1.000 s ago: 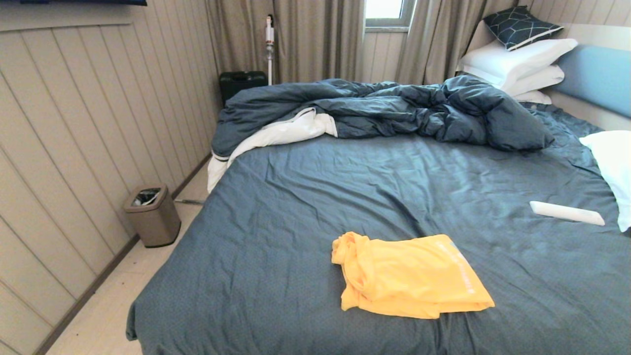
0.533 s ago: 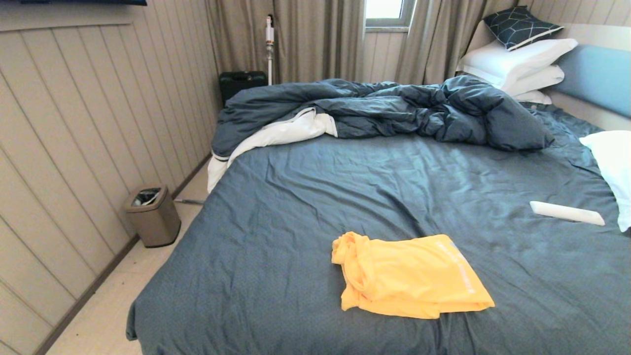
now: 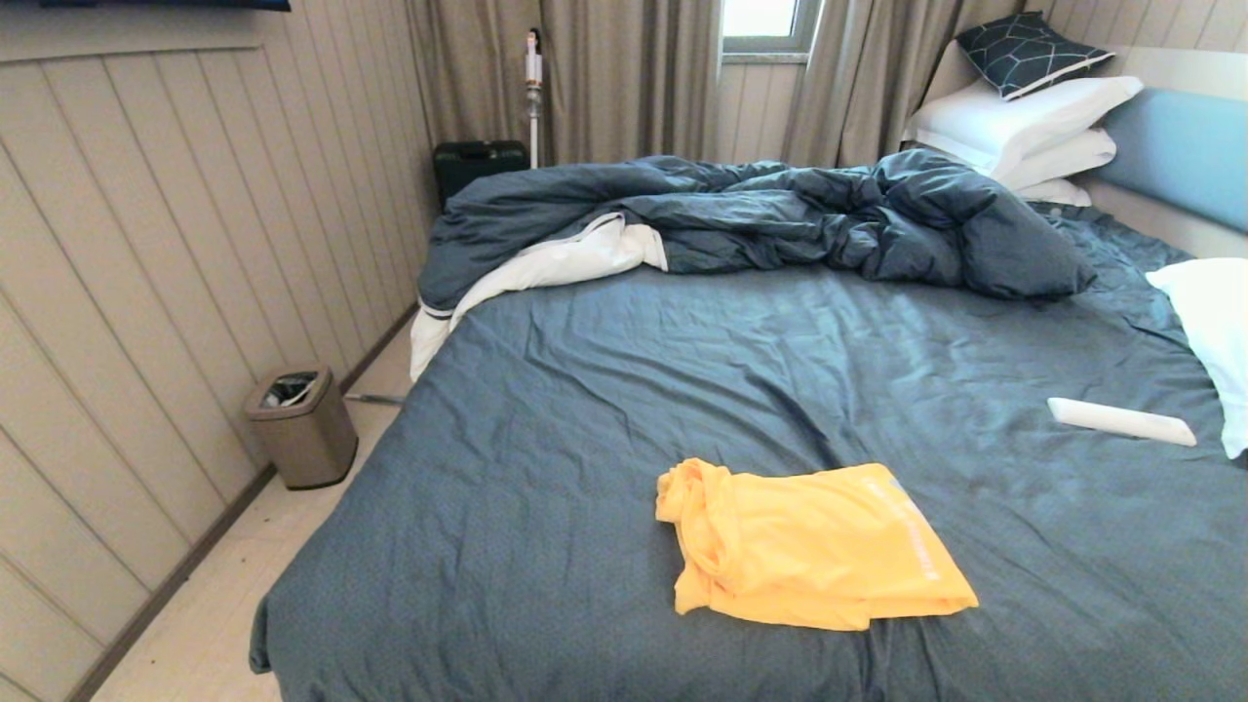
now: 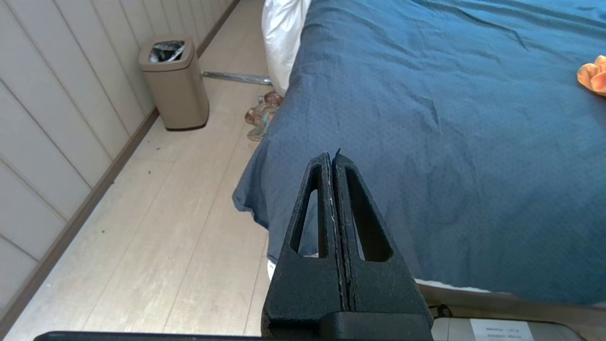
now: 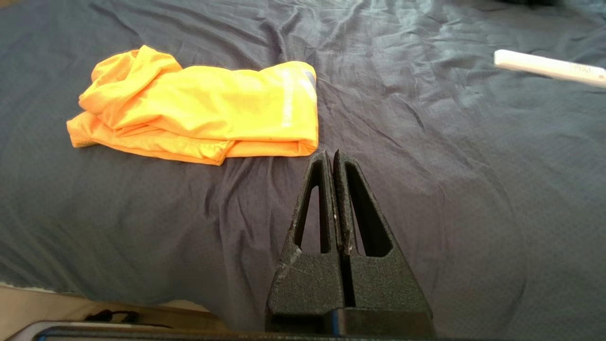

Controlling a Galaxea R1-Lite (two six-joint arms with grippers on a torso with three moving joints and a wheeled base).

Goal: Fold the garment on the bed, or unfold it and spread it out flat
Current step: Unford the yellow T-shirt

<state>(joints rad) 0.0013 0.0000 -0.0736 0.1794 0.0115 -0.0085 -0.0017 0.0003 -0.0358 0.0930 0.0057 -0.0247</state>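
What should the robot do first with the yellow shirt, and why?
Probably open the right gripper and reach for the yellow T-shirt. It lies bunched and folded over on the bed, untouched, and both grippers are shut; the left gripper is farther off, near the bed's corner.

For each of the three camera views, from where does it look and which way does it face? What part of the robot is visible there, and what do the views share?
Head view: high at the foot of the bed, facing forward and down toward the duvet; no robot part shows.
Left wrist view: behind the shut left gripper, facing the bed's corner, floor and bin.
Right wrist view: behind the shut right gripper, facing the sheet.
Shared: the garment appears in all three; the white bar in head and right wrist views.
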